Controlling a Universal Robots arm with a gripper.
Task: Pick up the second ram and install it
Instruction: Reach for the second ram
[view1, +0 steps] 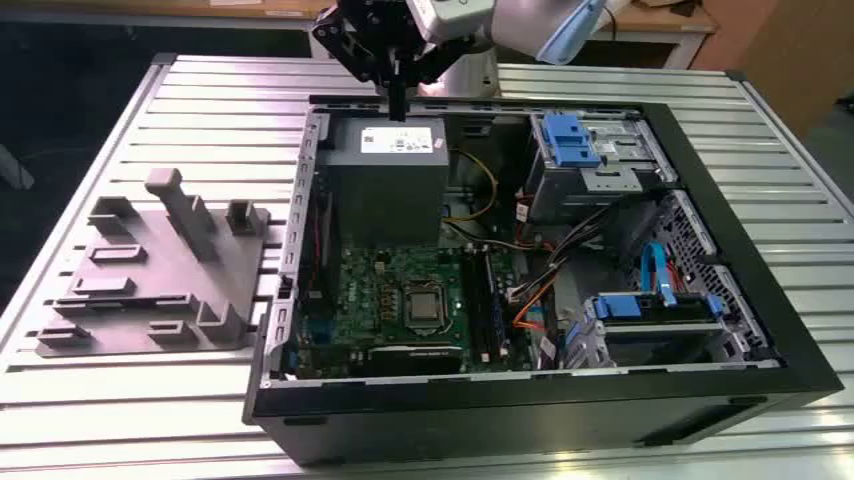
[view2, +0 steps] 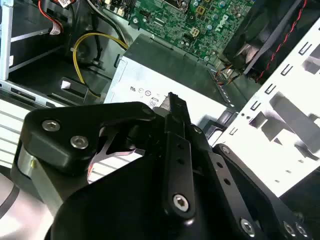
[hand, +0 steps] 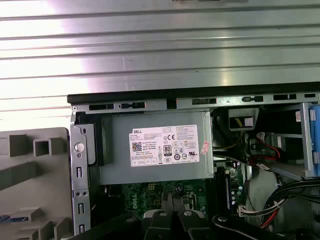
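1. Found black link-fingered claw (view1: 399, 105) clenched, tips pressed together, nothing gripped; confirmed in both wrist views.
2. Hangs clear above grey metal power-supply box (view1: 387, 170), at the edge of the open black tower case (view1: 507, 410) nearest the silver arm (view1: 521, 30); touches nothing. Judged a clearance height, chosen to stay above the case contents.
3. Located probable second ram (hand: 11, 218), a thin flat blue-edged stick, in the first wrist view. Stands on edge in a slot of the grey moulded plastic holder (hand: 30, 170). Cannot confirm identity from so little of it.
4. Noted same holder (view1: 147, 290) on ribbed silver bench (view1: 107, 400), just beside the case wall on the exterior view's left and well apart from the claw. Judged placed there to present parts upright, for a pinch on the flat faces.
5. Noted case laid on its side, panel off, green motherboard (view1: 387, 285) facing up. Judged so for straight downward access to the long black memory slots (view1: 487, 305) along the board's edge on the exterior view's right.
6. Could not tell whether any slot is filled.
7. Assessed work as at the pick-up stage: stick not in hand.
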